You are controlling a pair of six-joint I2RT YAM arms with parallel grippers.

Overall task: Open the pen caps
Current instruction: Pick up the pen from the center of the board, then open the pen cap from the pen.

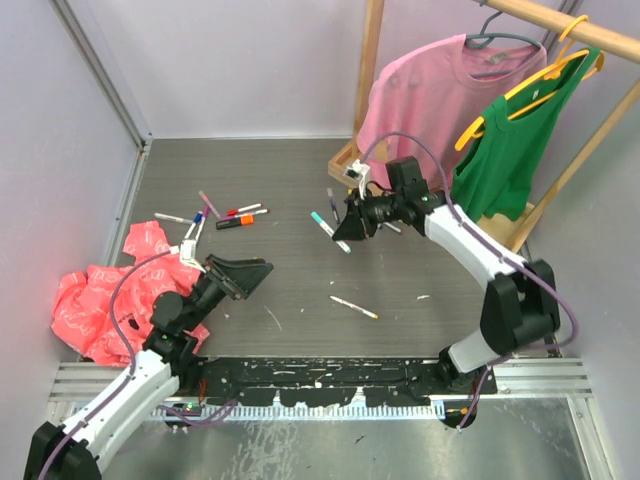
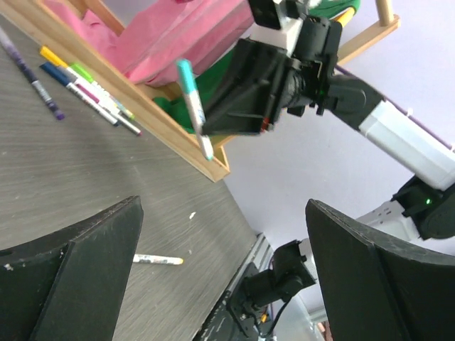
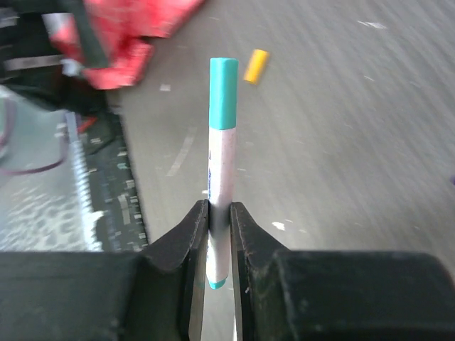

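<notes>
Right fingers (image 3: pixel 178 245) pinch a pen (image 3: pixel 220 177) by its tail, teal cap (image 3: pixel 223 92) projecting beyond; the left wrist view shows left fingers (image 2: pixel 85 270) wide apart.

- Left arm (image 1: pixel 135 385): white shell links, black joint housings, grey-purple cable (image 1: pixel 112 305) looped alongside.
- Right arm (image 1: pixel 470 248): matching white links and black joints, purple cable (image 1: pixel 405 135) arching over it, small green light (image 2: pixel 426 201) on one black joint.
- Left gripper (image 1: pixel 255 278) and right gripper (image 1: pixel 343 233): matte black, wedge-shaped fingers. A white camera bracket (image 1: pixel 360 178) sits behind the right one.
</notes>
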